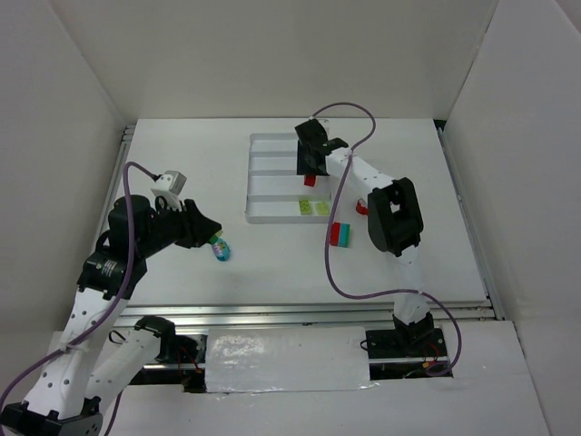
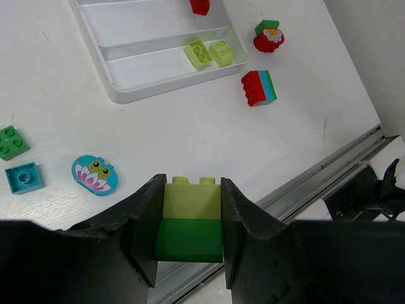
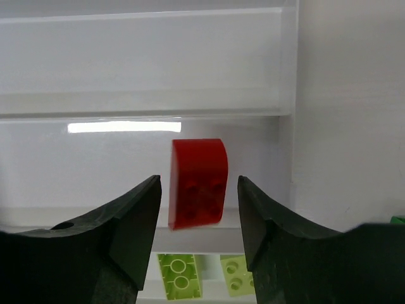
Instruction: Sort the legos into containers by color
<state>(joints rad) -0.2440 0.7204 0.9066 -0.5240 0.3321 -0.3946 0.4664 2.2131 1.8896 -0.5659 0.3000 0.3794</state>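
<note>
Left gripper (image 2: pixel 192 185) covers both sides of its lego (image 2: pixel 190 221)

Left half of tray (image 1: pixel 272 163) bare, all four lanes: easy drop-in from the table's (image 1: pixel 182 154) far-left side. Tray's right end blocked: right gripper (image 1: pixel 310 171) hangs over it, jaws apart round the red lego (image 3: pixel 198 183), gaps both sides. By tray's near-right corner: red-teal stack (image 1: pixel 340 234), flower piece (image 1: pixel 361 207), purple cable (image 1: pixel 329 263) looping across. Table's near-left: left gripper (image 1: pixel 214 238) clamped on a green/yellow lego pair (image 2: pixel 190 218), frog oval (image 1: pixel 221 250) just beside. Mid table btwn them open.
</note>
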